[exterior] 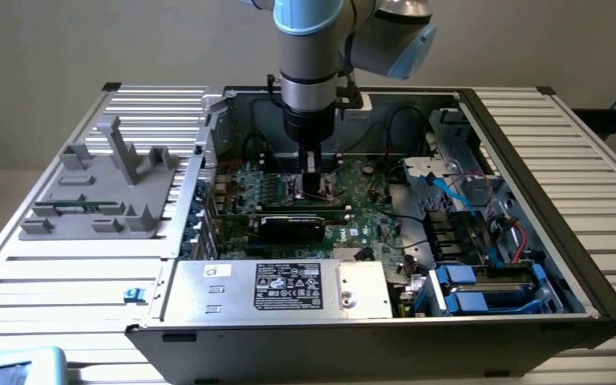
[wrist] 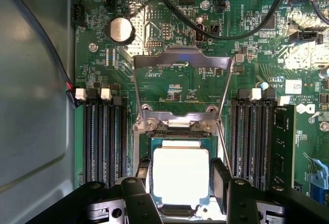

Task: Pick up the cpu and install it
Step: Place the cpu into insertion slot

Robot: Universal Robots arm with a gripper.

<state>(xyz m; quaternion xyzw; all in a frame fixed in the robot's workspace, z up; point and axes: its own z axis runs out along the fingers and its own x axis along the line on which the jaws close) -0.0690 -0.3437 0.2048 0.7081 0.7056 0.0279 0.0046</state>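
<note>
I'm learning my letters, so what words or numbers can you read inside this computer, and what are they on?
The white "DELL" logo on the green circuit board is clear enough to quote.
Black label on the large silver metal box: white print, too small to read.
Small white sticker on that box: unreadable.
White sticker on the green circuit board: blurred.
Tiny white printing across that board: too small.
Shiny silver square cpu: glare, no text readable.

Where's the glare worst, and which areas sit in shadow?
Wrist view: the cpu lid is washed out to near white, and the coin cell glints too. Exterior view: the motherboard under the arm lies in shade inside the case, while the slatted table is brightly lit.
</note>
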